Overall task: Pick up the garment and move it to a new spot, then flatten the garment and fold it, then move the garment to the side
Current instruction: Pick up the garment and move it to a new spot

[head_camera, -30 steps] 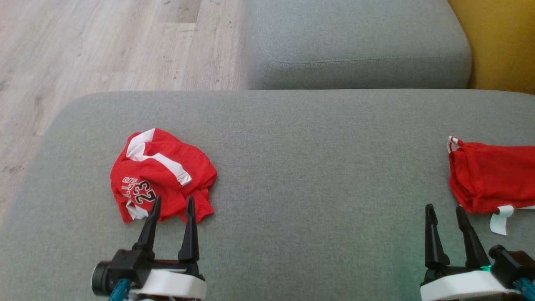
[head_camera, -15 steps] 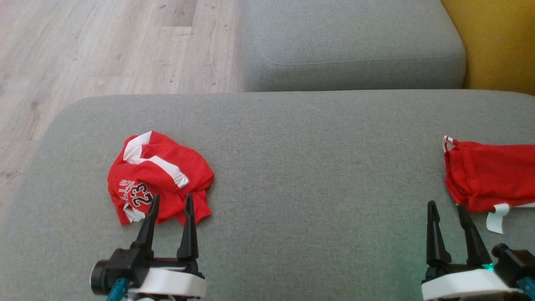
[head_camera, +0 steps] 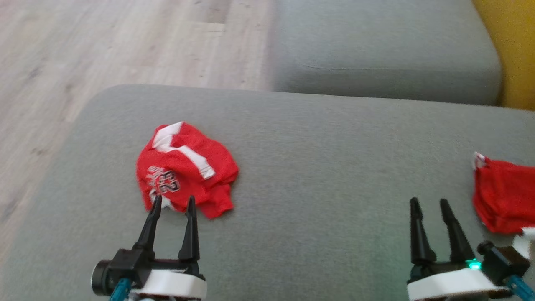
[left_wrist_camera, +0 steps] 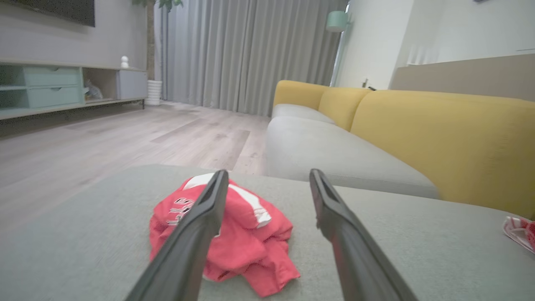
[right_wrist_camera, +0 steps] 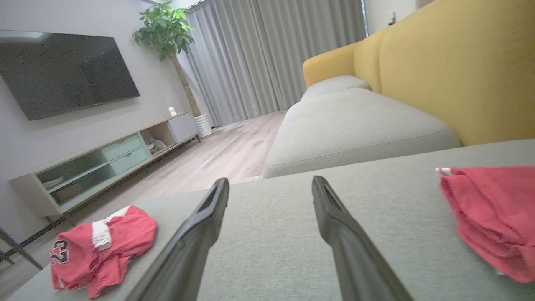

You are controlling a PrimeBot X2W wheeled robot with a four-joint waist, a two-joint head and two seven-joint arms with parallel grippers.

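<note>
While left claw and right claw gape empty, crumpled red jersey sits on grey woven cushion.

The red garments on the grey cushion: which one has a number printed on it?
The crumpled jersey just ahead of the left gripper; the red garment by the right edge shows no print.

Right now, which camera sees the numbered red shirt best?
Head view: the red shirt lies nearly whole, number showing. Left wrist view: the left end effector partly hides it. Right wrist view: small, off in a corner.
</note>
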